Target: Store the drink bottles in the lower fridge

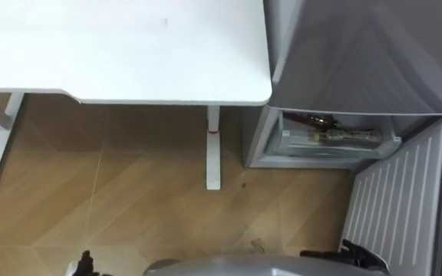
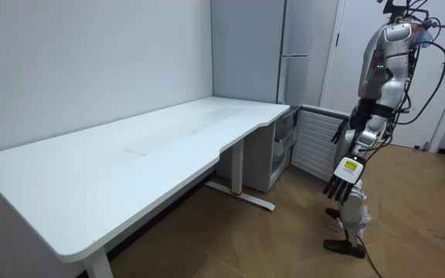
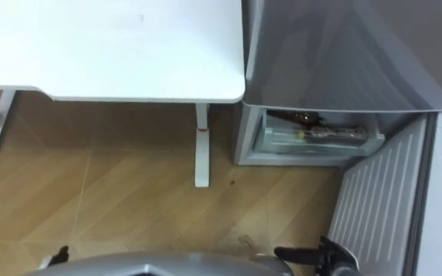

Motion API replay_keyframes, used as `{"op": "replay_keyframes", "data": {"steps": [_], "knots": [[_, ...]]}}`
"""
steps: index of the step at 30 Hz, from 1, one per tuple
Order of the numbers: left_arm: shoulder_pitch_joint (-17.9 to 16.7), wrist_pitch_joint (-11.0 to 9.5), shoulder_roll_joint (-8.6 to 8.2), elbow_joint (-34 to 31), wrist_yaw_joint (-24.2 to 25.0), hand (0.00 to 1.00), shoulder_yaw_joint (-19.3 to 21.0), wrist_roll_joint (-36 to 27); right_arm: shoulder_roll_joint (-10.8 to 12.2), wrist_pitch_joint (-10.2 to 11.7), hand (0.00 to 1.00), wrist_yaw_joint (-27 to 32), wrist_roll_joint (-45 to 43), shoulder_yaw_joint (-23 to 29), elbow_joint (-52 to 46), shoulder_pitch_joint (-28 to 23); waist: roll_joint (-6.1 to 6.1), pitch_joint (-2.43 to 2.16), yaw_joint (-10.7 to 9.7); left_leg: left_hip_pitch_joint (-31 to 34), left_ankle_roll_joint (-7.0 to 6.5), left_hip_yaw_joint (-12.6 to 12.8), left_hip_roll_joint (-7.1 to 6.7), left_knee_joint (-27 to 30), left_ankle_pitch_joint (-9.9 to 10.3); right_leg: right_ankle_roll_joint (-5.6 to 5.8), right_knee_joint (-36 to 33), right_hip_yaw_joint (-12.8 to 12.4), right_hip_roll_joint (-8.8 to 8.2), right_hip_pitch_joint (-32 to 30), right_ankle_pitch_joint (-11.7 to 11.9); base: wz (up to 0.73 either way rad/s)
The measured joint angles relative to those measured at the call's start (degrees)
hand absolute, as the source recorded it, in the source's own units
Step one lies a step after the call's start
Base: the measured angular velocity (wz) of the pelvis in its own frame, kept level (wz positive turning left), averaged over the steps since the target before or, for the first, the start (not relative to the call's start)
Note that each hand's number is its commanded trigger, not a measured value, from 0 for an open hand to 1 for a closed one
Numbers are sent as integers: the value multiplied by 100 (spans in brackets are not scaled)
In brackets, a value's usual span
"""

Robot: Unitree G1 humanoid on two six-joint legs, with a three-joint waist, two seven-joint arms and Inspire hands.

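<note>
"Where are the drinks?"
"A dark brown bottle and a paler labelled bottle lie in the grey fridge's open lower drawer, right of centre. The print is too small to read."
"And the hands?"
"The left hand hangs loose and empty. The right hand, fingers straight, is at the bottom right beside the ribbed white door. The white table is upper left."

White bench along the wall, standing on pale legs on the wood floor, and the nearest leg carries a small red mark. Tight against the bench's corner sits the fridge, its lower door swung open over the floor. In the bottom drawer, bottles lie on their sides, a dark one behind a paler one
</note>
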State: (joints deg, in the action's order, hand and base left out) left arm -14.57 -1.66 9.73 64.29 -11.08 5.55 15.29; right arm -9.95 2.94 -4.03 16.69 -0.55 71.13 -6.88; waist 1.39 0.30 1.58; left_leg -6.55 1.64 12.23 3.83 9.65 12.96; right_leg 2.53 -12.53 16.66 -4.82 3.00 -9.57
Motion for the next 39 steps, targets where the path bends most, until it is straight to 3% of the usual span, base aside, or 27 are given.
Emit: {"op": "replay_keyframes", "data": {"steps": [11, 16, 26, 32, 39], "knots": [[-21, 57, 5, -7, 53, 0, 30, 70, -10, 14, 0, 451, -524, 283, -251, -50, -6, -7, -130, -20, 3, 38, 7, 26, 2, -1, -4, -76, 13, -13, 4, -2], [80, -9, 25, -17, 55, 0, 115, 67, -88, 214, 0, 805, -825, 672, -745, 61, 35, 23, -171, -120, 4, 130, 8, -34, 2, 3, -6, -155, 32, -18, -1, -10], [131, -132, 60, -76, 62, 0, 228, 123, -153, 544, 0, 2173, -1275, 1374, -3321, 69, 193, -19, -326, -114, 14, 308, 44, -43, 4, -17, 4, -391, 101, -115, 12, -12], [44, -107, 85, -312, 71, 0, 334, 337, -376, 645, 0, 2884, -1498, 1606, -4267, 57, 290, -34, -324, -77, 22, 313, 47, -92, 9, -17, -4, -423, 115, -191, 14, -1], [-31, -39, 139, -408, 81, 0, 328, 342, -454, 692, 0, 3523, -1743, 1769, -4976, -74, 232, -59, -450, -61, 26, 306, 54, -92, 12, -22, -13, -406, 113, -224, 17, 0]]}}
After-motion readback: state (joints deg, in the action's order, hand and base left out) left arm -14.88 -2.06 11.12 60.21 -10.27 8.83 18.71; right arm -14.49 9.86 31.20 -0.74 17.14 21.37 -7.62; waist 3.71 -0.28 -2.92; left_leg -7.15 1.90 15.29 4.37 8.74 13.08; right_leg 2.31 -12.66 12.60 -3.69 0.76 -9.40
